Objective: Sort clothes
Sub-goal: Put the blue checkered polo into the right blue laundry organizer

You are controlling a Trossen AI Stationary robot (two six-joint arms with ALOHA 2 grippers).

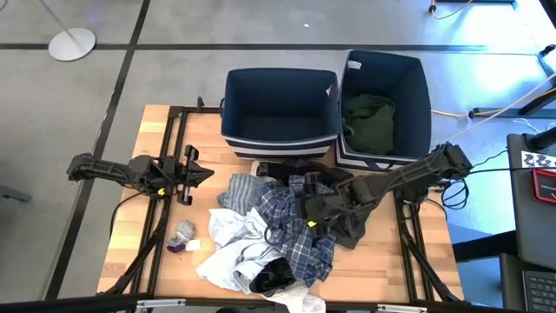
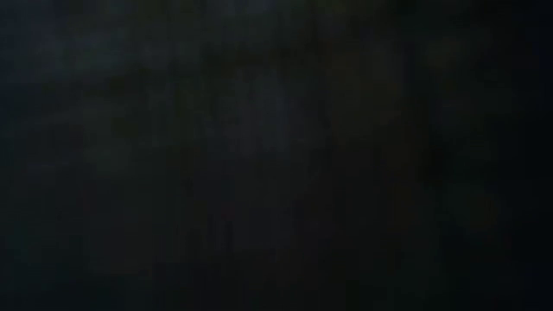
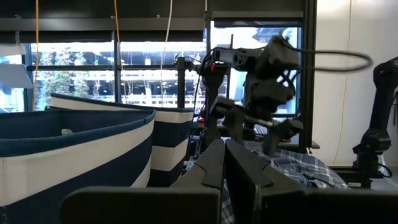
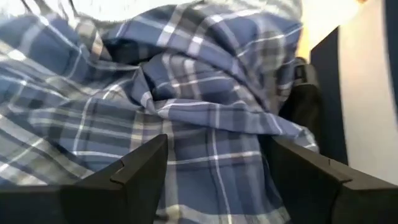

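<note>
The clothes lie in a heap on the wooden table [image 1: 139, 261]. They are a blue-white plaid shirt [image 1: 291, 217], white pieces [image 1: 228, 233], a black item [image 1: 273, 276] and a dark grey item [image 1: 349, 228]. An olive green top [image 1: 369, 122] lies in the right navy bin [image 1: 417, 87]. My right gripper [image 1: 306, 213] is open, low over the plaid shirt [image 4: 186, 112], its two fingers on either side of a raised fold. My left gripper [image 1: 207, 174] is shut and empty at the table's left, clear of the heap; it also shows in the left wrist view [image 3: 225, 149]. The low view is dark. My right gripper comes slanting down from the table's right onto the plaid shirt's middle, and a fold of it [image 4: 211, 118] lies between the open fingers [image 4: 134, 171]. I cannot tell whether the fingers touch the cloth. The shirt lies slack on the heap.
The left navy bin [image 1: 280, 83] stands at the table's far edge beside the right one. A small grey piece [image 1: 184, 231] and a purple scrap [image 1: 176, 248] lie left of the heap. Bare table shows at the near left.
</note>
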